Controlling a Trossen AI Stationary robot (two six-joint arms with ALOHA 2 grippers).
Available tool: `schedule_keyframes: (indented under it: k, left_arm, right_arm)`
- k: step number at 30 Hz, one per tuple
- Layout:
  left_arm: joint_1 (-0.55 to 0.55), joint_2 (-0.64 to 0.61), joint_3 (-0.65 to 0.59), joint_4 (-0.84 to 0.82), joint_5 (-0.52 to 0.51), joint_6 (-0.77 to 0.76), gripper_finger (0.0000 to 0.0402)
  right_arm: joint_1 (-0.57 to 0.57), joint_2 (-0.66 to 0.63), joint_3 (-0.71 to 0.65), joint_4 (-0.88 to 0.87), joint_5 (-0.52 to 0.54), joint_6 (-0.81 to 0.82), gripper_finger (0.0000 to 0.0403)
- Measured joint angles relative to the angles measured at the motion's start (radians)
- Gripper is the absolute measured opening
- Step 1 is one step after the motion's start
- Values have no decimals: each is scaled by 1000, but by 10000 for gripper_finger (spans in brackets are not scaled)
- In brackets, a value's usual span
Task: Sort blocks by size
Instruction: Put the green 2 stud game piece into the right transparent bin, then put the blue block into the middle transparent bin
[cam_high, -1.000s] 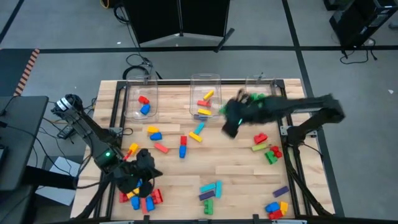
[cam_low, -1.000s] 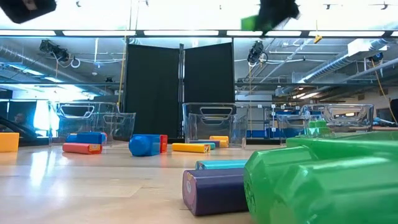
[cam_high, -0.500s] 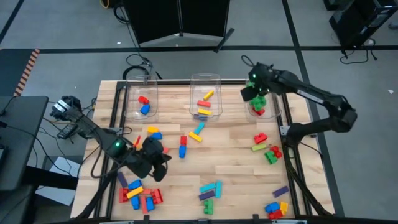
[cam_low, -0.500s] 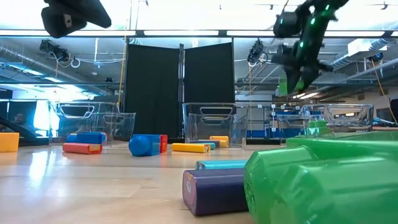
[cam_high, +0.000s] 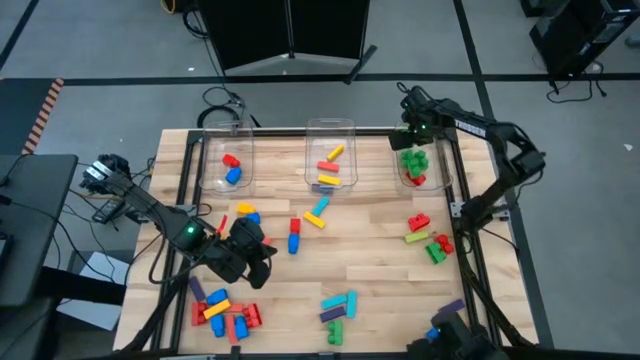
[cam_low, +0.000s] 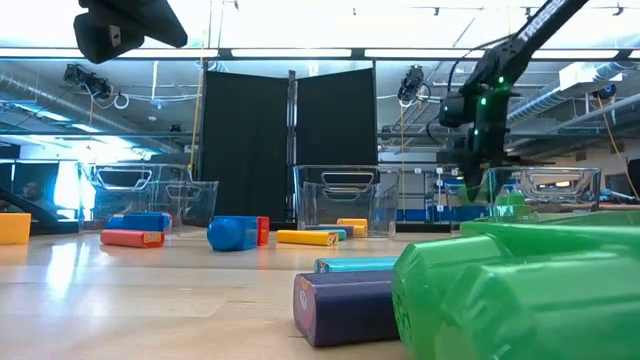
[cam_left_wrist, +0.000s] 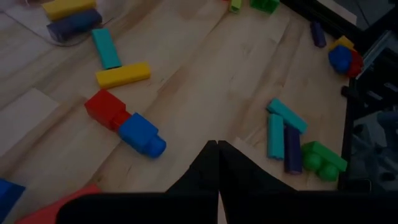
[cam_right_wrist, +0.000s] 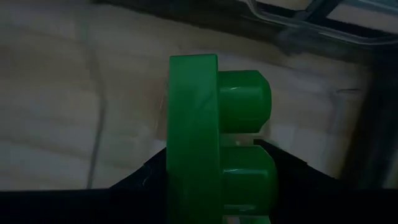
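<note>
Three clear bins line the table's far edge; above the rightmost bin (cam_high: 421, 170), the right gripper (cam_high: 413, 140) clamps a chunky green block (cam_right_wrist: 214, 155). Delivery is in hand; next comes lowering and letting go. Left gripper (cam_high: 248, 258), clenched empty, hovers well apart from that bin.

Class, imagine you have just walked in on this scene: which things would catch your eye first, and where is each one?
The right gripper hangs over the right-hand clear bin at the table's far edge, shut on a chunky green block. Coloured blocks lie scattered across the wooden table, with a few already in the three bins. The left gripper, shut and empty, hovers above the near left side.
</note>
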Motion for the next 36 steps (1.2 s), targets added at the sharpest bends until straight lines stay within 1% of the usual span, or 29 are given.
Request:
schedule_keyframes:
  k: [6,10,11,12,15,17,19,21,24,29,33,36]
  left_arm:
    - [0,0,0,13,0,1,6]
    - [0,0,0,13,-1,1,6]
    - [0,0,0,12,-1,1,6]
    - [0,0,0,12,-1,1,6]
    - [0,0,0,11,-2,1,6]
    - [0,0,0,12,-2,1,6]
    - [0,0,0,12,-2,1,6]
    - [0,0,0,12,-2,1,6]
    - [-1,0,0,12,-2,1,6]
    - [-1,0,0,12,-2,1,6]
    - [-1,0,0,16,-2,1,6]
    - [-1,0,0,24,-2,1,6]
  right_arm:
    - [-22,91,0,16,-6,2,181]
    - [-23,114,0,28,-6,-19,183]
    - [-23,117,0,32,-7,-26,195]
    - [-23,117,1,33,-12,-23,216]
    - [-16,102,5,76,-21,-19,293]
    - [-16,88,6,81,-22,-19,333]
    - [-17,76,6,76,-14,-19,359]
    - [-17,54,6,60,-4,-19,372]
    - [-17,7,6,32,21,-19,373]
    - [-1,-120,6,-40,28,-9,346]
    - [52,-255,6,-92,28,33,321]
    - [128,-357,6,-124,30,102,305]
